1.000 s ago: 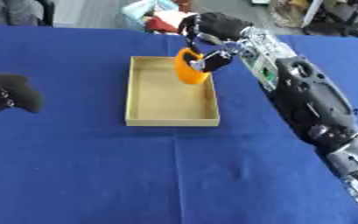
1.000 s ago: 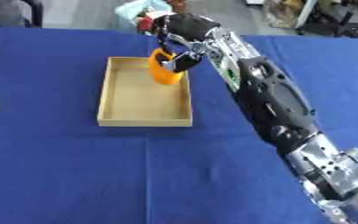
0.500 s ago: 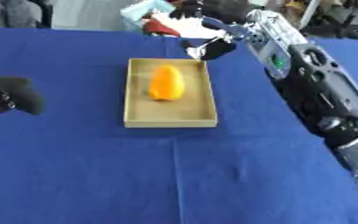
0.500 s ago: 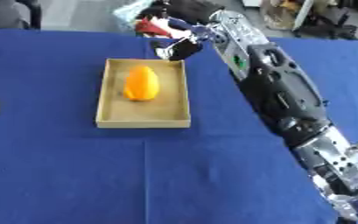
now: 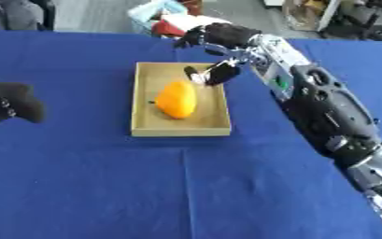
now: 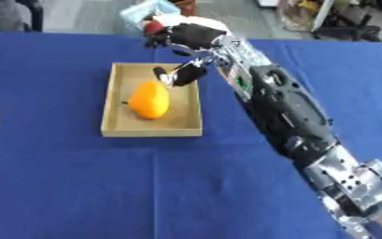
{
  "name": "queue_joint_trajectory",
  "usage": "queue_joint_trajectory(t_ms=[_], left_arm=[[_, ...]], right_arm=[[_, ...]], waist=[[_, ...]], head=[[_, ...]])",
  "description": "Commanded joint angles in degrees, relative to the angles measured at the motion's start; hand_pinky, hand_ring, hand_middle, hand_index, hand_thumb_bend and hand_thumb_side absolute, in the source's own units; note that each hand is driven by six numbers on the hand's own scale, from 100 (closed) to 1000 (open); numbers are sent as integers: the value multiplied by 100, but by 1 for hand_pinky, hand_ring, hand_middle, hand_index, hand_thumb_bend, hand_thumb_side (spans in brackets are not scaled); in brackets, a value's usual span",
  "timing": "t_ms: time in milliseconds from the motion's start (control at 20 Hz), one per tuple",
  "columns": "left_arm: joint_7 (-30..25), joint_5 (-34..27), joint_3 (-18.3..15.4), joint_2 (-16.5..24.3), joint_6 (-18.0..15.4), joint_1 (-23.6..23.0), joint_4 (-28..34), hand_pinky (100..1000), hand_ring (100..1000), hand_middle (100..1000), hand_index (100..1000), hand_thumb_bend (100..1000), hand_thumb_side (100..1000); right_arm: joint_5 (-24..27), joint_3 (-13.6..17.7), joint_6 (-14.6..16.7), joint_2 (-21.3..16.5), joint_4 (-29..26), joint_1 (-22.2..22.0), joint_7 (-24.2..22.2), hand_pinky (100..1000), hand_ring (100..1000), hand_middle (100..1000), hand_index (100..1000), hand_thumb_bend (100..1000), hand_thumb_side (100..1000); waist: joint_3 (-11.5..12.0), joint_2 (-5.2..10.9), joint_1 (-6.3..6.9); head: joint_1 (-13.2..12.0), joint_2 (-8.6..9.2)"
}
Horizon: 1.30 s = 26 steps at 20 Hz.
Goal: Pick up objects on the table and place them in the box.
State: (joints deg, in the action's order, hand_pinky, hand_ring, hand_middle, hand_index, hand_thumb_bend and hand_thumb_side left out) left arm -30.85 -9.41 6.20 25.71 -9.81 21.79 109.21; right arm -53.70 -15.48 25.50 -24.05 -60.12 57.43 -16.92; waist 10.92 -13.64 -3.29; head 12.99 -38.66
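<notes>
An orange, pear-shaped fruit lies inside the shallow tan box on the blue table. My right hand hovers over the box's far right corner, open, with fingers spread and nothing in it. Its thumb hangs just above the box's right wall, apart from the fruit. My left hand shows at the left edge of the left eye view, over the table, fingers curled and holding nothing.
The blue cloth table spreads wide in front of the box. Beyond its far edge lie a light blue and red bundle and other clutter. My right arm crosses the table's right side.
The orange fruit left my right hand and now lies in the box. The hand shifted slightly at about the same height. The left hand stayed put.
</notes>
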Motion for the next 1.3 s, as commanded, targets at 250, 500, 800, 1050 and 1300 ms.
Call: queue_joint_trajectory(t_ms=[250,500,800,1050,1300], left_arm=[[68,49,-101,109,-20,-56,41,715,730,693,882,100,926],[135,115,-185,113,-3,-161,-4,715,731,693,882,100,935],[166,220,-224,121,-9,-245,-51,715,731,693,882,100,948],[187,317,-253,104,-19,-332,-92,716,732,693,882,100,958],[200,406,-268,71,-23,-425,-136,715,732,694,882,100,967]], right_arm=[[281,24,24,-573,-552,-47,-18,838,795,786,930,100,402],[825,-59,15,-1123,-1462,-445,-59,840,794,784,935,100,379],[1591,111,-181,-1856,-3048,-1351,73,836,787,775,932,100,372],[1895,446,-439,-2175,-4040,-2124,259,833,784,770,931,100,328],[1900,695,-634,-2228,-4500,-2715,377,829,779,765,925,100,340]], waist=[[-208,156,27],[-400,168,19],[-579,151,25],[-726,148,43],[-870,170,72]], head=[[-137,44],[-330,20],[-585,-50],[-809,-207],[-1054,-443]])
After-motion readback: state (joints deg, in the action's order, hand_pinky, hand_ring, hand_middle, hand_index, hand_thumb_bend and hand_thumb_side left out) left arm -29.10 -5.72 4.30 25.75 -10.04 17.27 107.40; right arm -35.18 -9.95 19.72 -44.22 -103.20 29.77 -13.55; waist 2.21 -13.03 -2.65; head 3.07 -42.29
